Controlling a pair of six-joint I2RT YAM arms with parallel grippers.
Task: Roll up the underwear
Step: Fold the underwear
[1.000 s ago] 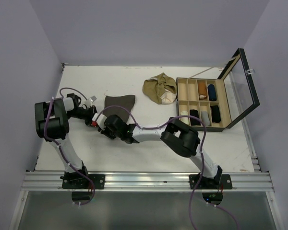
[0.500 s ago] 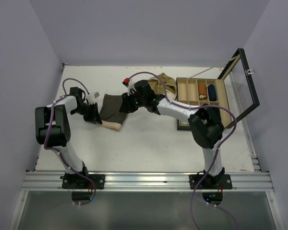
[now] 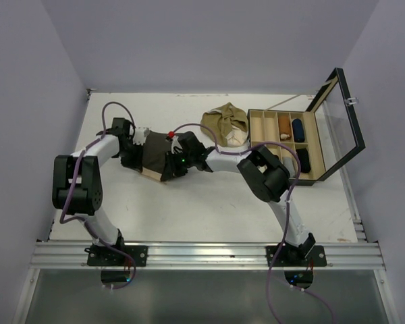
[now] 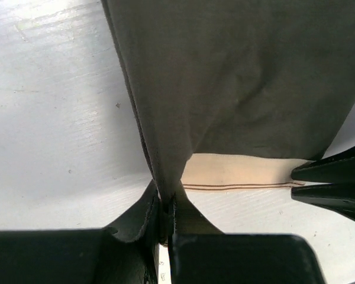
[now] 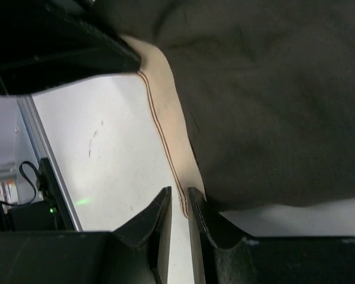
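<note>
The dark brown underwear lies left of centre, its beige waistband toward the near side. My left gripper is shut on a raised fold along its left edge, and the dark cloth runs up from the pinched jaws. My right gripper sits at the near right corner. Its jaws are nearly together on the end of the waistband. The olive-tan underwear lies crumpled at the back, apart from both grippers.
An open compartment box holding several rolled items stands at the right, its lid tilted back. White tabletop lies between the cloth and the arm bases. Walls close in on the left and at the back.
The right arm swung from the near left, past the back, down onto the waistband's right end, and its jaws narrowed. The left gripper moved toward the back, still pinching the cloth.
</note>
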